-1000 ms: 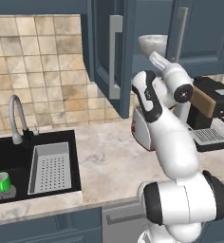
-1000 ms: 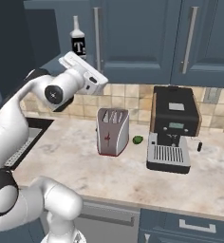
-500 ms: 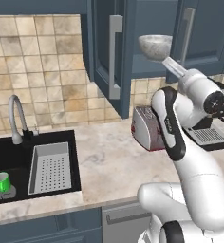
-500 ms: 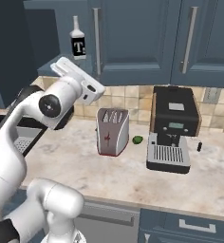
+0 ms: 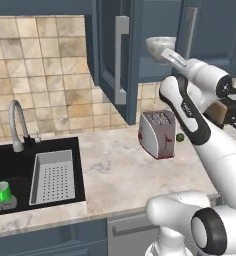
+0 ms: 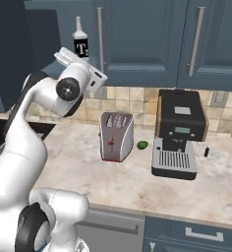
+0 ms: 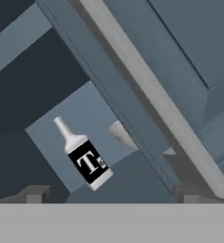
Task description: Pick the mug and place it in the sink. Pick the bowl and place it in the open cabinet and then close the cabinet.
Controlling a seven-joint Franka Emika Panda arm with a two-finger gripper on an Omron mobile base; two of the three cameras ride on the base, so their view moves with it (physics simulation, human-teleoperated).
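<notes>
Bowl (image 5: 160, 48), whitish-grey with a marbled look, sits high in the upper right of the left base view at the tip of the raised arm, inside the cabinet (image 5: 112, 55), whose open door with its long silver handle (image 5: 121, 60) stands at upper centre. Whether the end effector (image 7: 109, 197) is clamped on the bowl or open cannot be told; in the hand view a pale curved sliver of the bowl shows between its two dark tips. A white bottle with a black label (image 6: 79, 43) stands on the cabinet shelf at upper left of the right base view. The small bright green mug (image 5: 2, 192) stands upright in the black sink (image 5: 20, 165) at lower left, beside the grey perforated tray (image 5: 53, 176) and below the curved tap (image 5: 17, 122). The desk (image 5: 115, 175) is beige marbled stone under a tan tiled wall. On it stand a toaster (image 6: 116, 136), a tiny green ball (image 6: 142, 145) and a black coffee machine (image 6: 179, 133).
</notes>
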